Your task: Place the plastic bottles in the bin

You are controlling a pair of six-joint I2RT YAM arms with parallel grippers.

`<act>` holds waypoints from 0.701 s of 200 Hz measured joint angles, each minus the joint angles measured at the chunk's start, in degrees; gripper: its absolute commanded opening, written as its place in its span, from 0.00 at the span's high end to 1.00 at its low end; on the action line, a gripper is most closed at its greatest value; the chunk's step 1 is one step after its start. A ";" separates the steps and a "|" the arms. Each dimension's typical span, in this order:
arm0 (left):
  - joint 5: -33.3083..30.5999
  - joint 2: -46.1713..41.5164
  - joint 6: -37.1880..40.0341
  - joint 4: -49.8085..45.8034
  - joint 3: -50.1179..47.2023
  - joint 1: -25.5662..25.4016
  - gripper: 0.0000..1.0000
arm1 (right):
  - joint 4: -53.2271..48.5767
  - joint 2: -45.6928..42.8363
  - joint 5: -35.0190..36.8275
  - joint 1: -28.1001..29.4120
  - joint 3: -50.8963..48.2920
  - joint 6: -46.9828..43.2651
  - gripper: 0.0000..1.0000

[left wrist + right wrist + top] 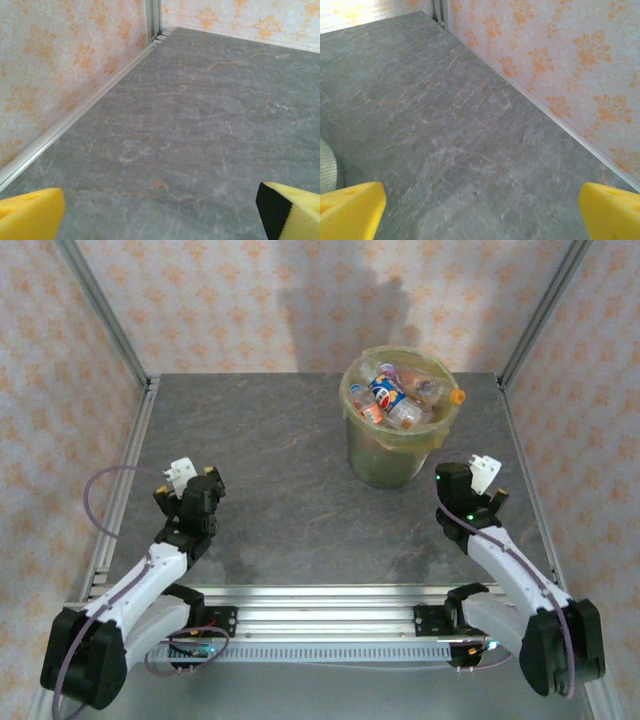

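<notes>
Near the arm bases, the left end effector (190, 490) and the right end effector (470, 485) hover low over the grey bench (280, 440), each spread wide and gripping nothing. Farther back, beyond the right one, stands the bin (385, 455), with the plastic bottles (400, 395) heaped inside up to its rim.

Open passage runs over the left and middle of the grey slate-patterned tabletop (260, 470). The round tapered bin lined with a yellow-green plastic bag (385, 462) blocks the far right part, and orange-patterned walls (200, 300) close three sides.
</notes>
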 measured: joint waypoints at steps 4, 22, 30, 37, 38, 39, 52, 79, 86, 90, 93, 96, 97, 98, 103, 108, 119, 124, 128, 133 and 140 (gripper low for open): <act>0.26 0.72 0.44 1.16 0.02 0.55 0.00 | 1.51 0.76 -0.33 -0.55 -0.13 -0.39 0.01; 2.12 4.52 2.84 6.49 0.04 2.89 0.00 | 8.59 5.03 -1.95 -3.69 -0.33 -1.88 0.01; 2.84 6.19 3.58 8.33 0.04 3.78 0.00 | 11.19 6.67 -2.80 -4.85 -0.33 -2.25 0.01; 3.54 7.78 4.33 9.97 0.07 4.55 0.00 | 13.77 8.26 -3.58 -5.86 -0.33 -2.62 0.01; 3.74 8.13 4.42 10.27 0.07 4.70 0.00 | 13.99 8.41 -3.65 -5.95 -0.33 -2.64 0.01; 3.87 8.33 4.50 10.43 0.09 4.76 0.00 | 14.25 8.61 -3.74 -6.03 -0.33 -2.69 0.01; 5.20 11.41 5.20 12.90 0.17 6.21 0.00 | 18.64 11.67 -4.70 -7.13 -0.35 -3.41 0.01; 8.20 16.52 6.47 17.27 0.35 8.72 0.00 | 26.53 17.27 -7.26 -7.58 -0.55 -6.49 0.01; 8.94 17.46 6.67 18.40 0.35 9.18 0.00 | 28.26 18.25 -7.80 -7.58 -0.68 -7.39 0.01; 9.25 17.88 6.82 18.95 0.35 9.38 0.00 | 29.31 18.69 -8.22 -7.58 -0.83 -7.87 0.01; 9.60 18.18 6.99 19.47 0.35 9.51 0.00 | 30.12 19.08 -8.59 -7.61 -0.94 -8.22 0.01; 9.92 18.58 7.15 20.06 0.35 9.62 0.00 | 30.73 19.34 -9.01 -7.63 -1.07 -8.59 0.01; 10.08 18.71 7.17 20.31 0.35 9.73 0.00 | 30.91 19.39 -9.09 -7.63 -1.09 -8.70 0.01; 10.14 18.78 7.17 20.44 0.35 9.77 0.00 | 31.08 19.43 -9.20 -7.63 -1.11 -8.76 0.01; 10.60 19.41 7.43 21.51 0.35 9.88 0.00 | 32.09 19.85 -9.86 -7.72 -1.36 -9.27 0.01; 11.15 20.11 7.58 22.67 0.35 9.94 0.00 | 33.14 20.24 -10.38 -7.72 -1.62 -9.64 0.01; 12.09 21.84 7.74 24.94 0.35 10.21 0.00 | 36.17 21.11 -11.93 -7.82 -2.58 -10.69 0.01; 12.46 22.60 7.80 25.86 0.35 10.21 0.00 | 37.88 21.53 -12.74 -7.82 -3.26 -11.10 0.01; 13.03 23.50 8.00 26.69 0.35 10.25 0.00 | 39.10 21.92 -13.22 -7.85 -3.85 -11.43 0.01; 13.42 24.33 8.04 27.41 0.35 10.25 0.00 | 41.13 22.51 -14.03 -7.85 -4.87 -11.76 0.01; 14.45 25.86 8.57 28.28 0.39 10.25 0.00 | 44.11 23.54 -15.06 -7.89 -6.45 -12.26 0.01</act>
